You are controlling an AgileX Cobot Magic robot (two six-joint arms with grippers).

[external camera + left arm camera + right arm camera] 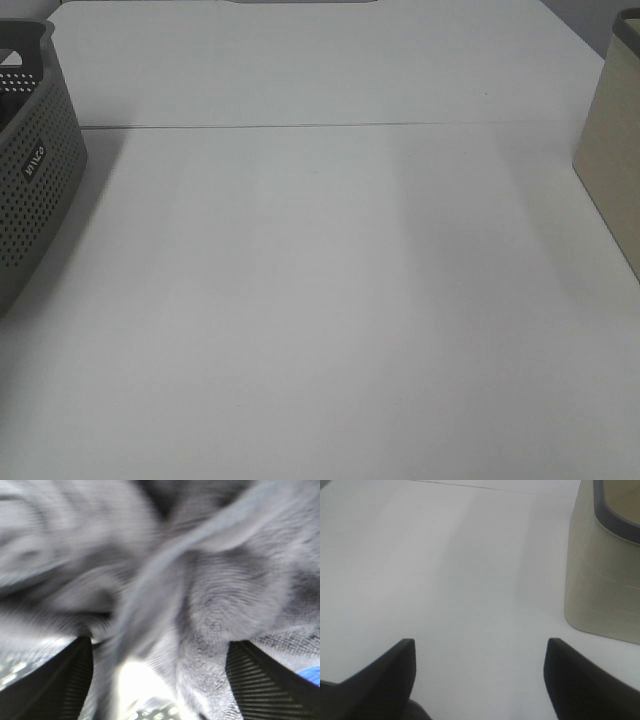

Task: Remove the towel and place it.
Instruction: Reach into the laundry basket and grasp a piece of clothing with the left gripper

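Note:
The towel (200, 595) fills the left wrist view, a dark grey-purplish terry cloth, bunched in folds and blurred. My left gripper (160, 690) is open right over it, with cloth lying between its wide-spread fingers (55, 680). The basket's perforated pale floor (15, 672) shows under the cloth. The grey perforated basket (35, 170) stands at the left edge of the exterior high view; no towel or arm shows there. My right gripper (480, 680) is open and empty above the bare white table (445, 580).
A beige bin with a dark rim (612, 150) stands at the table's right edge and also shows in the right wrist view (602, 575). A seam (320, 126) crosses the white table. A small blue thing (310, 675) shows beside the towel.

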